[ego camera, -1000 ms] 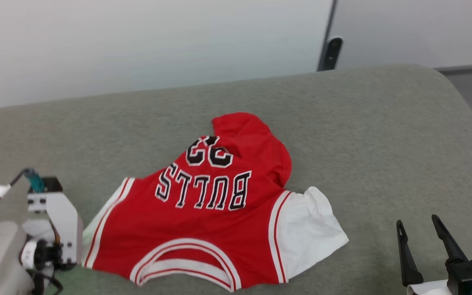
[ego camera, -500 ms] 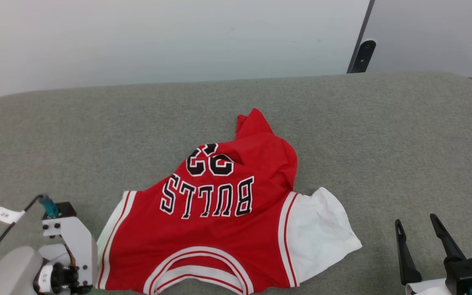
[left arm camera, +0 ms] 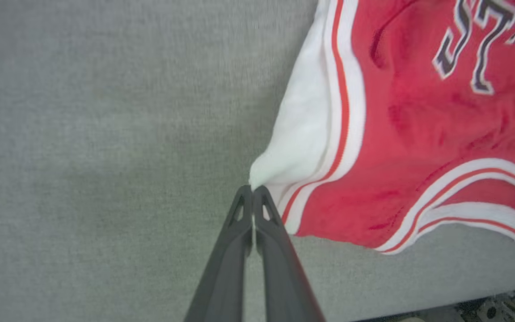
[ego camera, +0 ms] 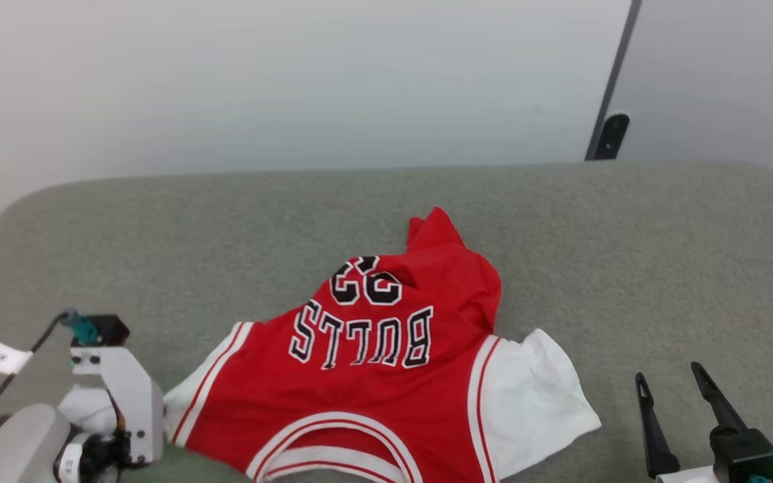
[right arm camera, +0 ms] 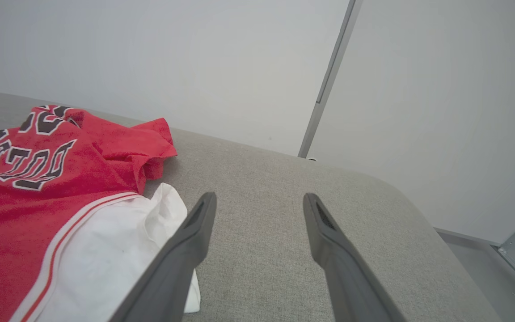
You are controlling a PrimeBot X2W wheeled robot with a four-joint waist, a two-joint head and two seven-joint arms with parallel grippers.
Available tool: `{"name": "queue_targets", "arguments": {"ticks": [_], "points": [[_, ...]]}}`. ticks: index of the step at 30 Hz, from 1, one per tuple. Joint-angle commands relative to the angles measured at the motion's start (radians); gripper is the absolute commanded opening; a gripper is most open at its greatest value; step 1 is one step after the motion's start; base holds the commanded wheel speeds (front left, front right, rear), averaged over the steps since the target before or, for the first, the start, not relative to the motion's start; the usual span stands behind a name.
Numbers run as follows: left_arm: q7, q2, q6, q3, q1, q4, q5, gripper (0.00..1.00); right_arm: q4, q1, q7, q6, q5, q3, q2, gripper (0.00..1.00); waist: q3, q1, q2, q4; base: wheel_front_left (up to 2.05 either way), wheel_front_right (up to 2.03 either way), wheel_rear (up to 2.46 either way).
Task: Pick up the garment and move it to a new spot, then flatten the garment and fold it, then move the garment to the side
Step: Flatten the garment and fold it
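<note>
Head view, position: red-and-white jersey garment point(ego camera: 359, 396) lies crumpled, lettering up, on grey upholstered cushion point(ego camera: 628, 235), collar toward the robot, hem bunched toward white wall point(ego camera: 292, 80).
Head view, right gripper point(ego camera: 668, 373): fingers spread, holding nothing, near the white sleeve but apart from it.
Left wrist view, left gripper point(left arm camera: 253, 190): fingers pressed together, pinching the other sleeve's tip.
Left wrist view, handling: judged light, limp, not fragile. A single pinch will let it drape and skew, so a second hold at the far shoulder seam looks better.
Right wrist view, room: bare cushion ahead. Its rounded corner drops off at right, so keep the cloth inboard.
</note>
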Motion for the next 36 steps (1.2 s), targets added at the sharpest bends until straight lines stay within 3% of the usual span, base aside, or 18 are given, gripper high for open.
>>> {"name": "queue_targets", "arguments": {"ticks": [1, 9, 16, 23, 30, 36], "points": [[-0.045, -0.005, -0.008, 0.016, 0.019, -0.009, 0.001, 1.0, 0.0, 0.001, -0.001, -0.001, -0.006, 0.002, 0.002, 1.0, -0.028, 0.0, 0.0, 0.028, 0.0, 0.0, 0.0], [-0.266, -0.035, -0.058, 0.036, 0.065, -0.059, 0.029, 1.0, 0.004, 0.01, -0.001, -0.001, -0.003, 0.007, 0.002, 1.0, -0.056, 0.0, 0.0, 0.072, 0.0, 0.0, 0.0], [-0.554, -0.063, -0.09, 0.069, 0.15, -0.136, 0.079, 1.0, -0.039, 0.028, -0.001, -0.001, 0.007, 0.015, 0.002, 1.0, -0.069, 0.0, 0.0, 0.086, 0.0, 0.0, 0.0], [-0.851, -0.116, -0.069, 0.094, 0.279, -0.222, 0.135, 1.0, -0.102, 0.064, -0.001, -0.001, 0.018, 0.016, 0.002, 1.0, -0.083, 0.0, 0.0, 0.098, 0.0, 0.0, 0.0], [-0.931, -0.184, -0.037, 0.15, 0.368, -0.279, 0.182, 1.0, -0.133, 0.116, -0.001, -0.001, 0.036, -0.001, 0.002, 1.0, -0.1, 0.0, 0.0, 0.144, 0.0, 0.0, 0.0], [-0.933, -0.227, -0.059, 0.209, 0.414, -0.32, 0.26, 1.0, -0.134, 0.136, -0.001, -0.001, 0.04, -0.016, 0.002, 1.0, -0.111, 0.0, 0.0, 0.176, 0.0, 0.0, 0.0]]}}
